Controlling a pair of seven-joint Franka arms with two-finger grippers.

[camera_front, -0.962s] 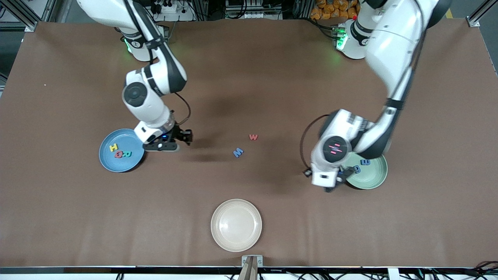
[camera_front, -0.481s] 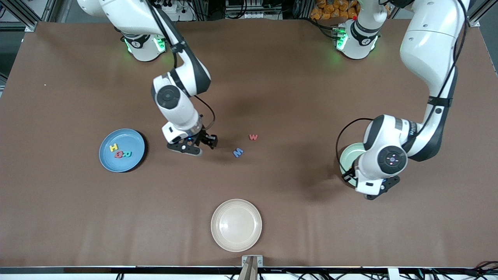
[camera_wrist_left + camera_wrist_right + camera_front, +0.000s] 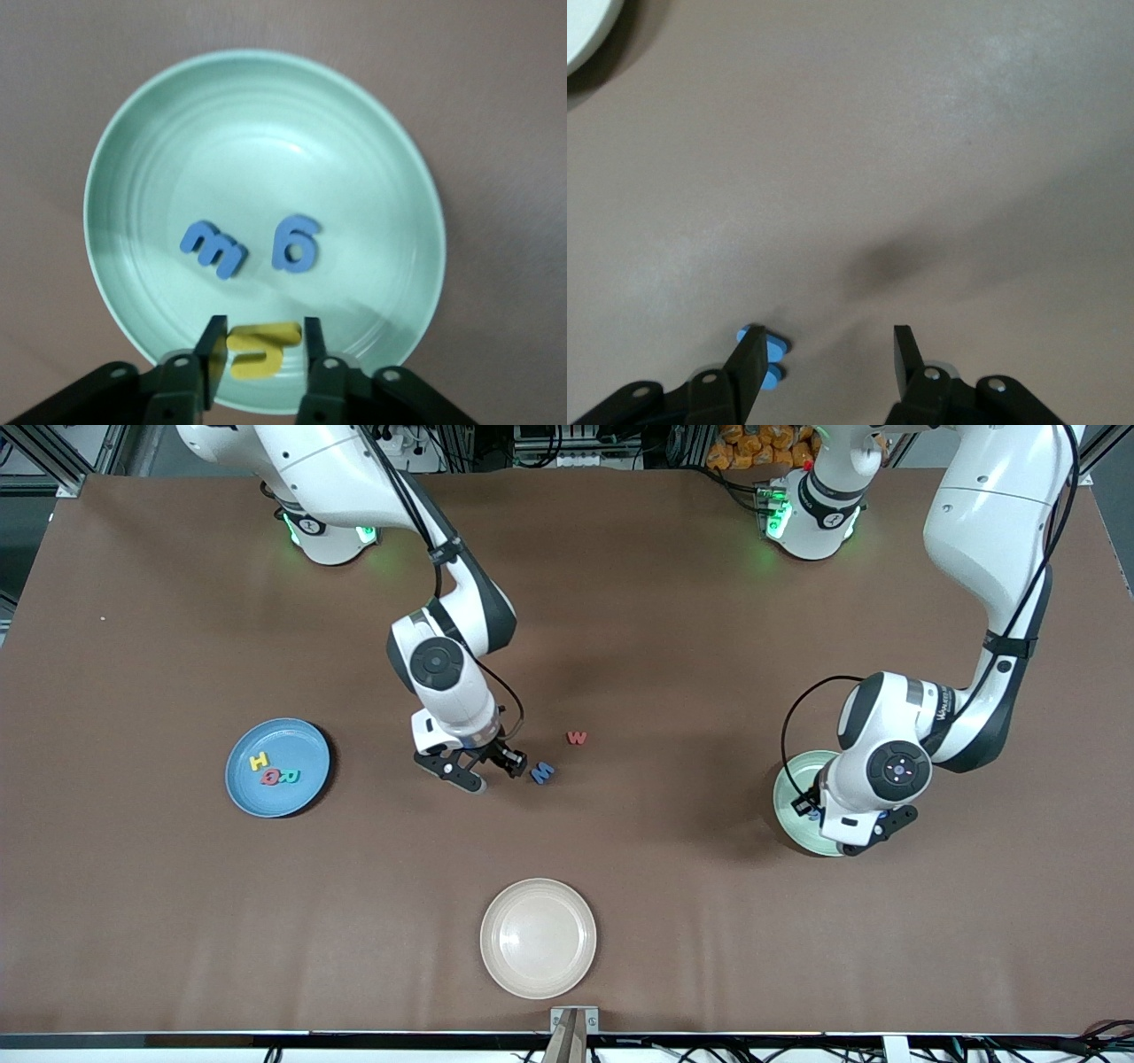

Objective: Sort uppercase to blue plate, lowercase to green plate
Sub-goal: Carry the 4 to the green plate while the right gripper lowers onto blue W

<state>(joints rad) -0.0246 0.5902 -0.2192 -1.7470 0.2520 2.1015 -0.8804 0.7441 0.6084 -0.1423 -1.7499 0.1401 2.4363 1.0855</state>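
1. Sorting stands more than half done: the yellow H [image 3: 259, 761], the red Q [image 3: 268, 778] and the green R [image 3: 290, 777] lie in the blue plate [image 3: 283, 737], toward the right arm's end of the table.
2. The blue m [image 3: 213, 249] and the blue g [image 3: 295, 243] lie in the green plate [image 3: 266, 133], toward the left arm's end of the table.
3. The left gripper [image 3: 261, 332] is held low over the green plate's rim. The yellow y [image 3: 257, 347] is seen between its jaws; whether it is gripped or lies free on the plate cannot be told. The step in hand for this arm is judged to be the placing of the y.
4. The right gripper [image 3: 828, 341] is held low over the bare table with its jaws open and empty. The blue W [image 3: 764, 354] lies on the table just beside one jaw, not between the two. Its step is judged to be the approach to the W.
5. The red w [image 3: 577, 737] lies on the table near the W and farther from the front camera, untouched. The cream plate [image 3: 538, 937] is not needed.
6. Next, the right gripper should be shifted sideways until the W is centred between the jaws, then lowered and closed. The thin foam letter calls for a grip close to the table.
7. After the y is seen to rest in the plate, the left gripper should be raised and sent to the red w.
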